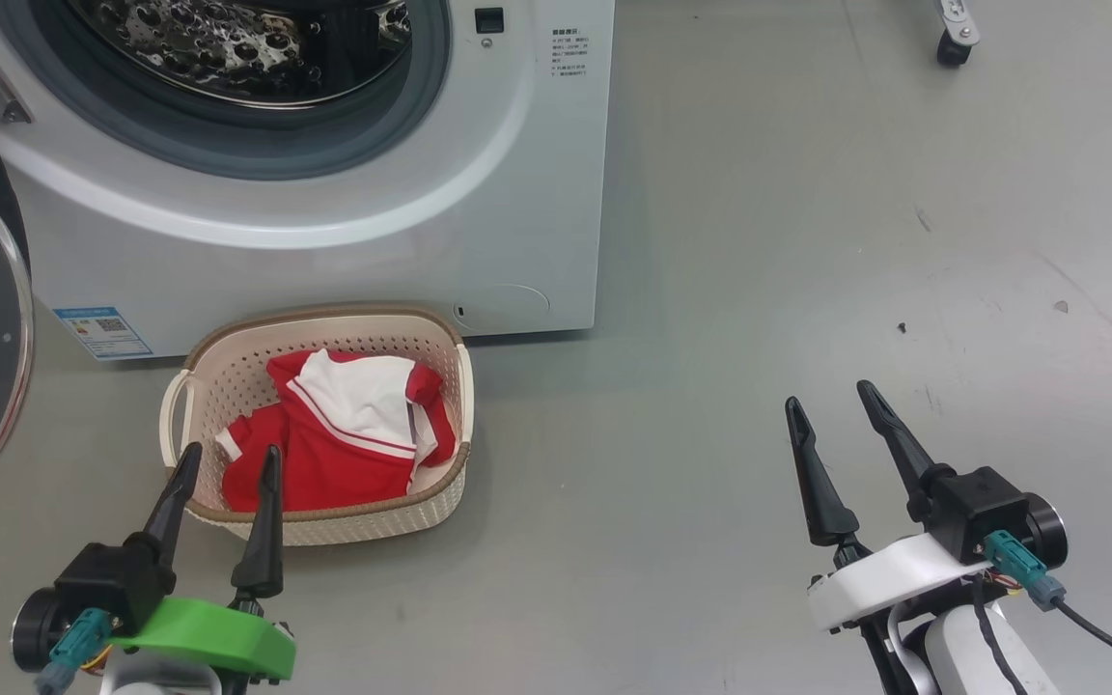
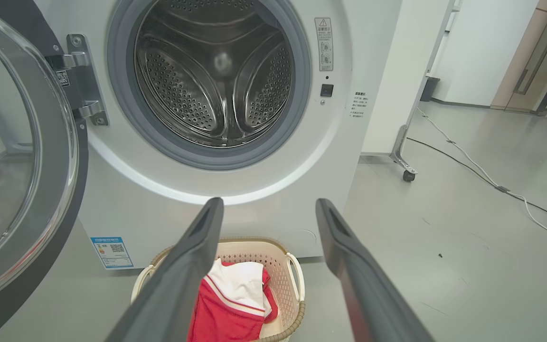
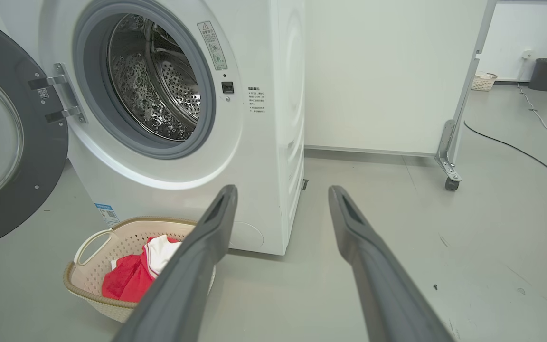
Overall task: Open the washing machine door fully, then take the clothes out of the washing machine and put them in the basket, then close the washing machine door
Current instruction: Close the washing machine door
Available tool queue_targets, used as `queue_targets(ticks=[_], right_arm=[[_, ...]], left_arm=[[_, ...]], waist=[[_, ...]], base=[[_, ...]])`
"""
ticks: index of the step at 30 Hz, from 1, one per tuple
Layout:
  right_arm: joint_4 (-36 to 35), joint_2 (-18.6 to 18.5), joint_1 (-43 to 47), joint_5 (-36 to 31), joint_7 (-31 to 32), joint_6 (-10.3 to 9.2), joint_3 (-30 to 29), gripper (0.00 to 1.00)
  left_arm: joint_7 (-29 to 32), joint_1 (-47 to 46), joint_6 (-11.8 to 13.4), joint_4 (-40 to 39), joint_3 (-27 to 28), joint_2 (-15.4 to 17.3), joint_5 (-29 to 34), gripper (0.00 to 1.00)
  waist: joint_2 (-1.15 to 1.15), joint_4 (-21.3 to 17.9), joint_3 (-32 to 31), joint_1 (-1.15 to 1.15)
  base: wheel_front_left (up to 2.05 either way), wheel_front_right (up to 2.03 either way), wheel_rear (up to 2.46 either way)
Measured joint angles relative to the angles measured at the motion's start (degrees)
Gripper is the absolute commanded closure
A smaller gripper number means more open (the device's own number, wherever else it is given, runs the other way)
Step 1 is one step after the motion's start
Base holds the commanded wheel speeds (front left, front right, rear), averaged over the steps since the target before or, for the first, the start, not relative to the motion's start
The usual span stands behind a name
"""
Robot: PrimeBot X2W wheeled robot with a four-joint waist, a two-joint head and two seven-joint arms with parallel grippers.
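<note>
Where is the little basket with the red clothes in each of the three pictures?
Head view: the small cream perforated plastic basket with a brown rim sits lower left of centre, in front of the big white washing machine.
Left wrist view: bottom centre, below the drum opening.
Right wrist view: lower left corner.
Shared landmark: the small blue label on the washer's front, just behind the basket's left end.

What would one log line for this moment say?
door: open; drum: looks empty; clothes: in basket; left hand: open; right hand: open; next: close door
</note>
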Motion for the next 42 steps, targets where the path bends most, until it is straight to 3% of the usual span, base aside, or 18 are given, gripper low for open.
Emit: queue_targets(ticks=[21, 42], right_arm=[[-0.77, 0.01, 0.00, 0.02, 0.00, -0.53, -0.73, 0.00], [-0.86, 0.00, -0.29, -1.15, 0.00, 1.02, -0.53, 0.00]], left_arm=[[0.00, -0.12, -0.01, 0.21, -1.62, -0.25, 0.02, 0.00], [0.00, -0.21, 0.00, 1.29, -0.59, -1.16, 0.08, 0.00]], waist=[[0.00, 2.22, 1.19, 0.00], [0.00, 15.51, 1.57, 0.00]], base=[[0.00, 0.00, 0.00], [0.00, 0.00, 0.00]])
